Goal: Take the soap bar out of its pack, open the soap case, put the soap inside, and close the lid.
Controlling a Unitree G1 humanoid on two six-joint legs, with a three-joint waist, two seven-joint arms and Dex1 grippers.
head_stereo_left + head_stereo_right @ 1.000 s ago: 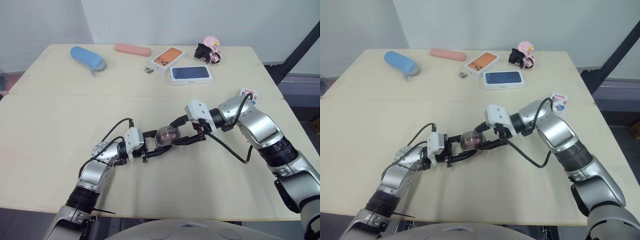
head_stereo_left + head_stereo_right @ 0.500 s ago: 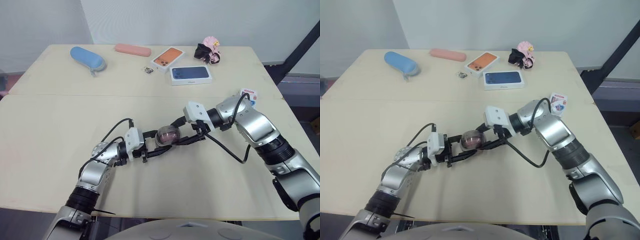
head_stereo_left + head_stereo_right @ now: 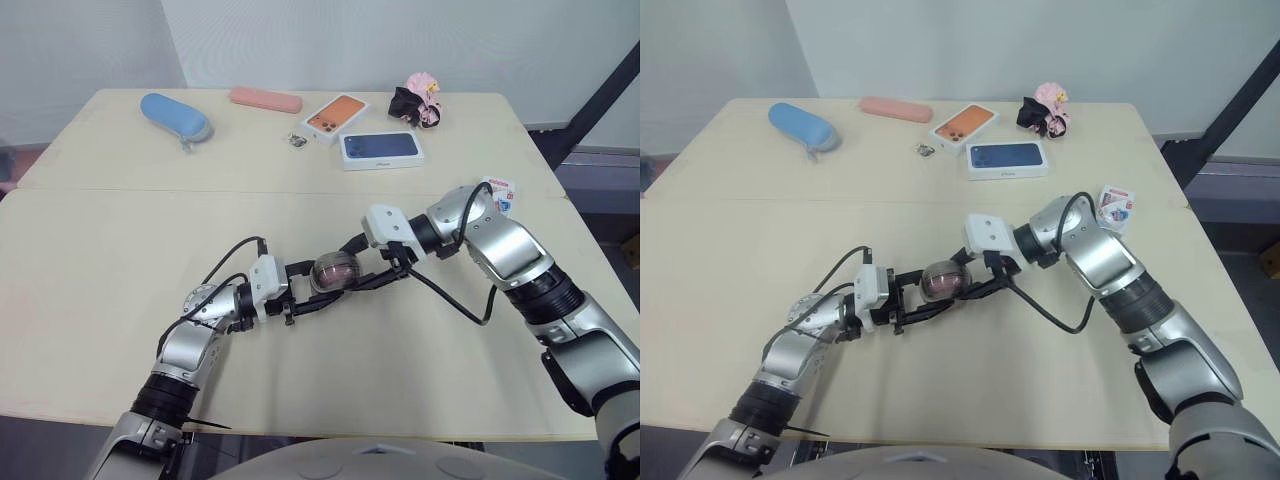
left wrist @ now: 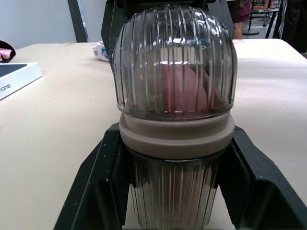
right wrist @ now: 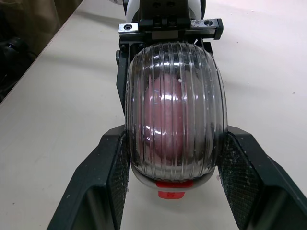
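Slightly more leftward than before, the right gripper [image 3: 352,268], like the left gripper [image 3: 318,284], clamps the ribbed soap case [image 3: 334,271], so an uneven squeeze may pop it open.

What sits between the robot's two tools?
A ribbed clear soap case holding pink soap, clasped by left tool and right tool; both wrist views show it.

I seem to be working in a lab or test room: bare white walls [image 3: 350,40] and plain tables [image 3: 120,330] pushed together. Props line the far edge, phone boxes [image 3: 381,147] and glasses cases [image 3: 175,116], with a black metal strut [image 3: 600,90] crossing at right.
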